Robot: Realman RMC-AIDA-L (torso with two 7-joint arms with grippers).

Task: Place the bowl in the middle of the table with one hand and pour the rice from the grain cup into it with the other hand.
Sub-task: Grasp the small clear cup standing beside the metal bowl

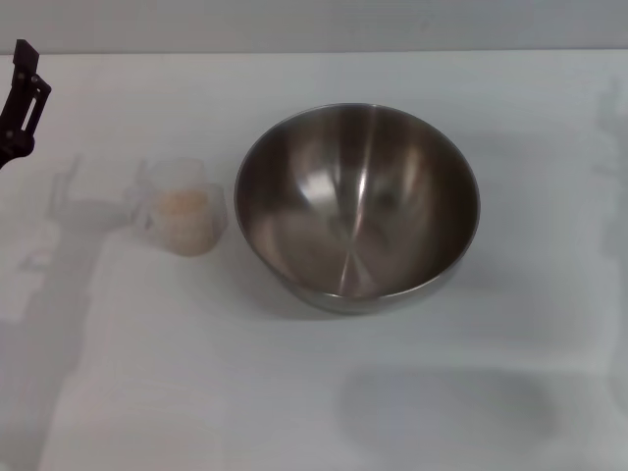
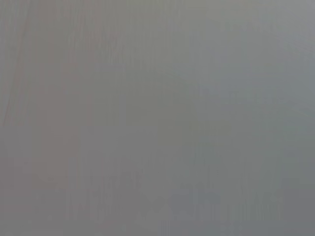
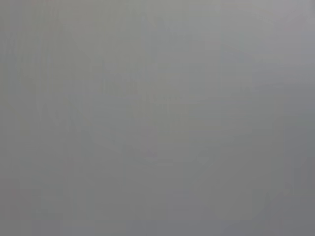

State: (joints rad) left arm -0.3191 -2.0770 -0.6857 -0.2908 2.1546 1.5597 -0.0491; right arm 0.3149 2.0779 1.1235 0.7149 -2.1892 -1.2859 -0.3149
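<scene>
Head view: the large round stainless-steel mixing bowl [image 1: 357,206] sits empty mid-bench [image 1: 294,392]. Just beside it, toward the left jaws [image 1: 20,93], stands the small clear plastic grain cup [image 1: 182,218] holding pale rice [image 1: 183,211]. Left jaws' opening: open.

We found ourselves at a bare test bench rather than a lived-in kitchen: a plain white table [image 1: 314,392] ran up to a blank grey wall [image 1: 314,25], and it carried only a steel bowl [image 1: 357,206] and a clear grain cup [image 1: 182,218] of rice [image 1: 183,204]. Both wrist views gave us featureless grey.
</scene>
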